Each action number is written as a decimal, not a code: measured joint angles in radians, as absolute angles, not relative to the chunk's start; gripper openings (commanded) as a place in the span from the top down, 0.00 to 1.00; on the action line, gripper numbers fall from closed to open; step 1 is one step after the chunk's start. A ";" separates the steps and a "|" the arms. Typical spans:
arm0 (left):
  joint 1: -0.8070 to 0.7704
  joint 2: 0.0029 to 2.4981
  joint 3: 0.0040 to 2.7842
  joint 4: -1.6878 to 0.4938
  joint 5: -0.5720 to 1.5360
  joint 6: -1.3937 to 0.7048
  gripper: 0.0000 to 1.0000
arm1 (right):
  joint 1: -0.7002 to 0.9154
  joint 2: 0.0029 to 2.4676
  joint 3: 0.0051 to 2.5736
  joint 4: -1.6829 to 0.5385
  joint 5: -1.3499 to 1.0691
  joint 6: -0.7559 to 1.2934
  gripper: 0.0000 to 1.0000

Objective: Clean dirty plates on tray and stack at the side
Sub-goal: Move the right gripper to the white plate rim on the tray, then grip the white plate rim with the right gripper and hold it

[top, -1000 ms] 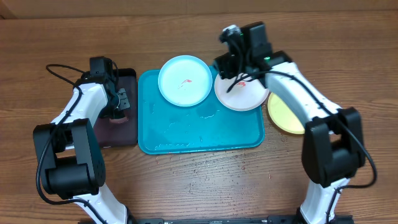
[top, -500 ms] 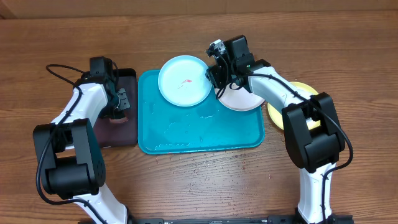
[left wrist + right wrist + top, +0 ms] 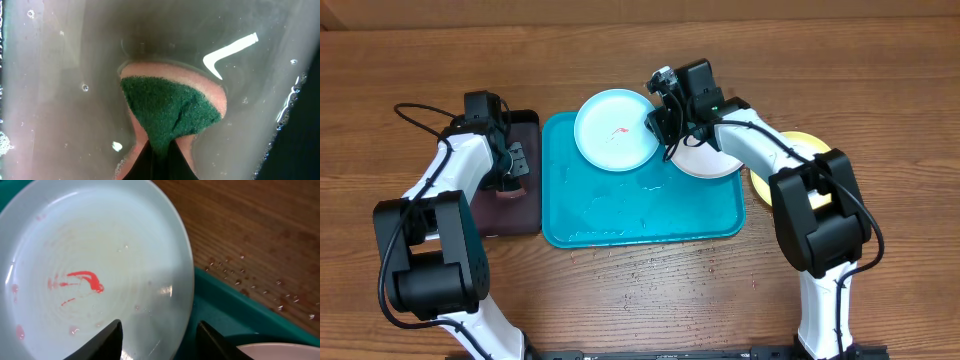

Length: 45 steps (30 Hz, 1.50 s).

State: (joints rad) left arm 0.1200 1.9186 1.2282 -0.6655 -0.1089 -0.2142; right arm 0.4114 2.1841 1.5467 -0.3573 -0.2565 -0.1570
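**Thin glossy rim: slip risk on the grab**

My right gripper (image 3: 159,339) has its fingers spread astride the edge of the light cyan plate (image 3: 95,255), which sits at the back of the turquoise tray (image 3: 620,222) with a red smear (image 3: 82,282) at its centre. It's smooth, glossy plastic with a shallow lip (water beads lie nearby) — I'd expect a shallow pinch to skid off, or tip it onto the white plate (image 3: 718,160) just beside. My left gripper (image 3: 159,162) pinches a soft, green-faced sponge (image 3: 170,107) in murky water.

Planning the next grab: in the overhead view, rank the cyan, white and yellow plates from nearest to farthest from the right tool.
1. Cyan plate, its rim at the right tool.
2. White plate, just to the right.
3. Yellow plate, farthest right.
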 measured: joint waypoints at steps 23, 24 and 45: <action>0.120 1.897 1.228 -0.709 -0.109 -0.214 0.96 | 0.421 2.120 1.547 -0.717 -0.266 -0.086 0.96; 0.120 1.885 1.228 -0.711 -0.109 -0.214 0.96 | 0.421 2.120 1.546 -0.727 -0.266 -0.083 0.96; 0.120 1.608 1.227 -0.741 -0.104 -0.202 0.96 | 0.516 2.120 1.546 -0.567 -0.277 0.014 0.96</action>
